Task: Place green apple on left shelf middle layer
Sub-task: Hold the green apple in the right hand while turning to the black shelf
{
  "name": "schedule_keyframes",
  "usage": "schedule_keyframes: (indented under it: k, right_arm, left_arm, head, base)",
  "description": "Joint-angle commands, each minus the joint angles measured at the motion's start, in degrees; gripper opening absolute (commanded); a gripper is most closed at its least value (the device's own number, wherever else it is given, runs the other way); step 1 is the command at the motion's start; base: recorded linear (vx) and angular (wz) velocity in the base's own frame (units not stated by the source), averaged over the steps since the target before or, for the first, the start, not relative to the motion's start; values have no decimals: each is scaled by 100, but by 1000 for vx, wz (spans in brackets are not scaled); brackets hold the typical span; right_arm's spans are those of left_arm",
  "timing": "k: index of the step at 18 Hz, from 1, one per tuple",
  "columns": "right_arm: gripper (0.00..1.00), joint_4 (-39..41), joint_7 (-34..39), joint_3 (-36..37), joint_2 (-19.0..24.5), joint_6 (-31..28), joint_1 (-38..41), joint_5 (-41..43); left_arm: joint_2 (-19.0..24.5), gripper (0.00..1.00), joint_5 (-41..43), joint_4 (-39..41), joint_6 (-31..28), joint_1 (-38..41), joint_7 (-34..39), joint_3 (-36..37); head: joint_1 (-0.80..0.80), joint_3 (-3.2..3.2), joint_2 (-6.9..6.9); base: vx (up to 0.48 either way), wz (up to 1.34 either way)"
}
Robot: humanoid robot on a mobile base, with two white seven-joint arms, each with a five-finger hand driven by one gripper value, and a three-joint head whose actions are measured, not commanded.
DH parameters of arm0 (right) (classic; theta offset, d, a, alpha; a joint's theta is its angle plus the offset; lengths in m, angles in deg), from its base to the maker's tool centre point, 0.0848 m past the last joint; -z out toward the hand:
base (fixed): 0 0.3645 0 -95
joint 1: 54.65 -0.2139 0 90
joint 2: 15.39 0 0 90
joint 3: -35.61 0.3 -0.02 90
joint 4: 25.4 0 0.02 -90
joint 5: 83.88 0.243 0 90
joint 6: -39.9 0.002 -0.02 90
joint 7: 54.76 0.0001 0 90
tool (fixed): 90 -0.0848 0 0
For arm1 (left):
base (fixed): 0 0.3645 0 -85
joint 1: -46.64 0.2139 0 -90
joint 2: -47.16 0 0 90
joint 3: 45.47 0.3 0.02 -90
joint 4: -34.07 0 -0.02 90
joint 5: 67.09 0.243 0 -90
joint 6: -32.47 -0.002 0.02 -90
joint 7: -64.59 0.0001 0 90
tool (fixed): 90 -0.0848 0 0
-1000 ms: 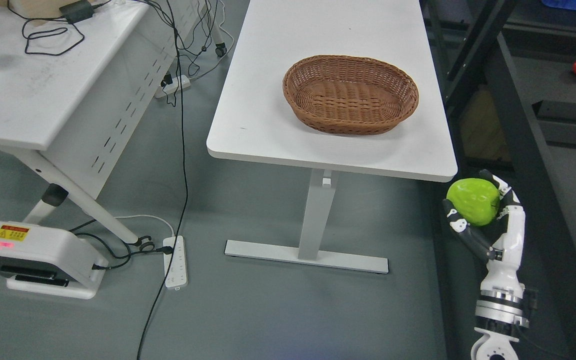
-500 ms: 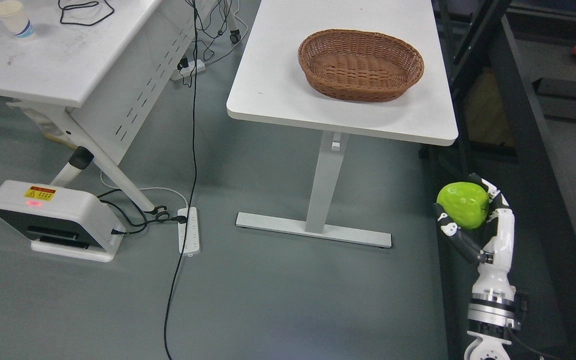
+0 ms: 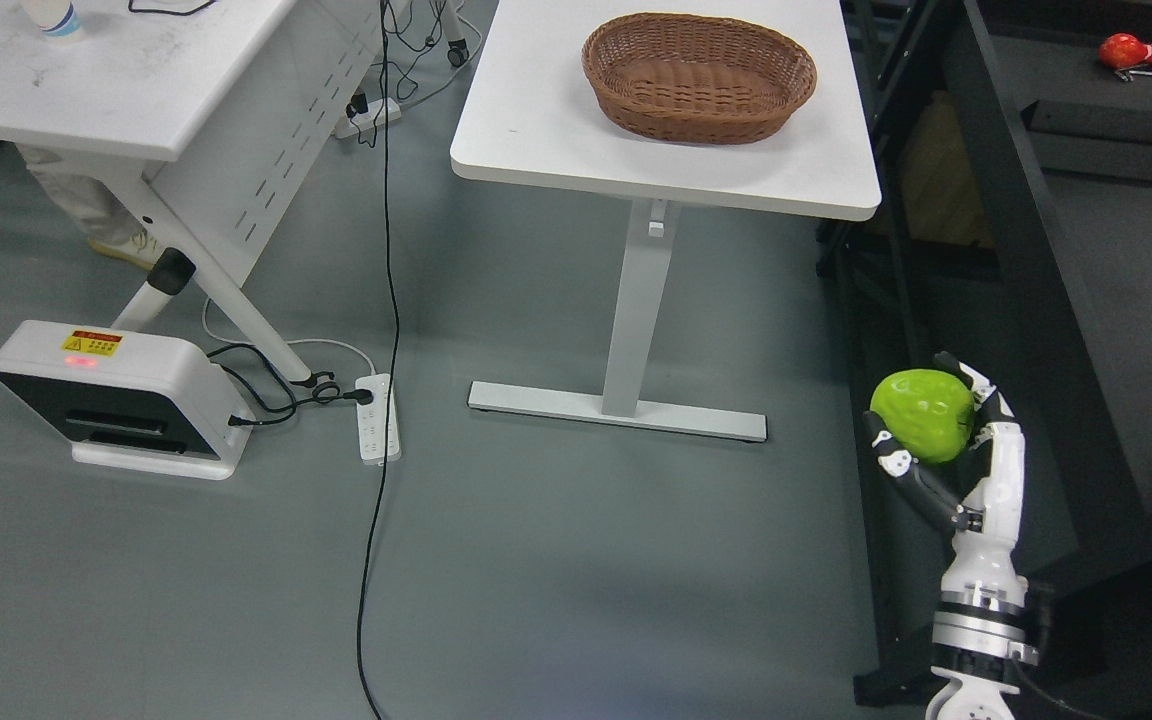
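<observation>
My right hand (image 3: 936,430) comes up from the lower right and is shut on a green apple (image 3: 921,415), held above the floor beside the black shelf unit (image 3: 1036,300). The white-and-black fingers (image 3: 986,400) wrap the apple from below and from the right. The shelf unit fills the right side of the head view; its dark upper surface (image 3: 1136,260) lies to the right of the hand. My left arm does not show.
A white table (image 3: 536,130) carries a brown wicker basket (image 3: 698,75). A second white table (image 3: 106,90) stands at the left with a paper cup (image 3: 51,18). A white box device (image 3: 116,395), a power strip (image 3: 376,418) and cables lie on the floor. A red object (image 3: 1126,48) sits on the shelf at the top right.
The camera has pulled back and shifted, so the tables and basket sit higher in the picture. The right hand still holds the apple in the same grasp.
</observation>
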Motion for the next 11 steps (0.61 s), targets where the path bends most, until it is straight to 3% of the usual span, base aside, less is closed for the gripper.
schedule_keyframes:
  k: [1, 11]
  right_arm:
    - [0, 6, -25, -15, -90, -5, 12, 0]
    - [0, -12, -25, -24, -90, -14, -31, 0]
  left_arm:
    - [100, 100, 0, 0, 3, 0, -2, 0]
    - [100, 100, 0, 0, 3, 0, -2, 0]
  head:
    - [0, 0, 0]
    - [0, 0, 0]
  base:
    - [-245, -114]
    - [-192, -394]
